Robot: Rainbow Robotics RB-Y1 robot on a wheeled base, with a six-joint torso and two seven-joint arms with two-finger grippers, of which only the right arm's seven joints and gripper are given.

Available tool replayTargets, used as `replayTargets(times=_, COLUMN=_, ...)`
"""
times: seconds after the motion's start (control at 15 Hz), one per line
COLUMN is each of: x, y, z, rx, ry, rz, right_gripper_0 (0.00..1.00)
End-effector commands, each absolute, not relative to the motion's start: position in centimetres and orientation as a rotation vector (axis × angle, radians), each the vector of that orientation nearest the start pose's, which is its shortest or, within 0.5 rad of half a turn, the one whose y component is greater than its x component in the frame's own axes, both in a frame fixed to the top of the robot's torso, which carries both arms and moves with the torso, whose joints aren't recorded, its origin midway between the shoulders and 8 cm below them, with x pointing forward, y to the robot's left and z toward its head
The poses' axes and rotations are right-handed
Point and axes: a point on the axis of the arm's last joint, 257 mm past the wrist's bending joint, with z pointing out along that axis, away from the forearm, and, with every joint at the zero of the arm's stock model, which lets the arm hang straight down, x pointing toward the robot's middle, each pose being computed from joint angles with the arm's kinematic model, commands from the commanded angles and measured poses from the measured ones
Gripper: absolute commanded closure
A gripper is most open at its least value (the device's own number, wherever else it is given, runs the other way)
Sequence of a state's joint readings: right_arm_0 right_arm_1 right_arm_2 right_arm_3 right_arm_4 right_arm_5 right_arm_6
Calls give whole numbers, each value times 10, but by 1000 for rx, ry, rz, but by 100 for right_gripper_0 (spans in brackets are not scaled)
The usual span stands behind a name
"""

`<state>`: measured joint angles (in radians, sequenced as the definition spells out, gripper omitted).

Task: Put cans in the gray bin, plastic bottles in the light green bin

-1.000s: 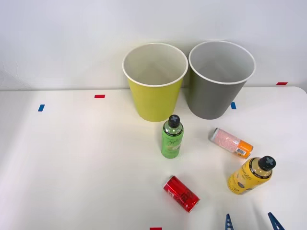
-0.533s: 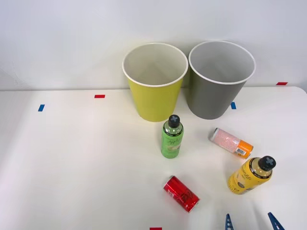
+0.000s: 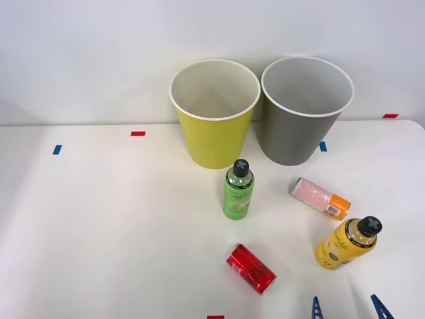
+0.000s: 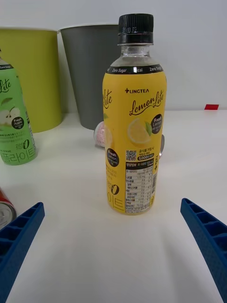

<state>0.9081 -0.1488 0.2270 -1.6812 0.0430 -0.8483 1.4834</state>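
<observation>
Right gripper (image 3: 348, 308) open at the near edge, blue fingers (image 4: 19, 236) spread wide, lined up on the yellow-orange bottle (image 3: 346, 243), nothing held. Nothing sorted yet, by the look: light green bin (image 3: 214, 141) and gray bin (image 3: 292, 137) at the far side both show bare insides. Green bottle (image 3: 238, 190) upright mid-table; red can (image 3: 251, 268) and pink can (image 3: 321, 197) lying on the table (image 3: 99, 226). All four left to bin

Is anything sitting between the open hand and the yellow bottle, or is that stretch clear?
Bare. In the right wrist view, only white table lies between the right hand and the upright yellow bottle. The front view agrees: bottle, hand.
</observation>
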Motion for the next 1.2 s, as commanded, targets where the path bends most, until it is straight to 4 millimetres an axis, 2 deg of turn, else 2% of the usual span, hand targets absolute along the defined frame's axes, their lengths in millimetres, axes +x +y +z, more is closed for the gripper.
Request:
replayTargets(times=0.07, x=225, y=-233, z=-300, rx=-10, ry=1497, rz=24, right_gripper_0=0)
replayTargets(times=1.2, x=225, y=-233, z=-300, rx=-10, ry=1497, rz=24, right_gripper_0=0)
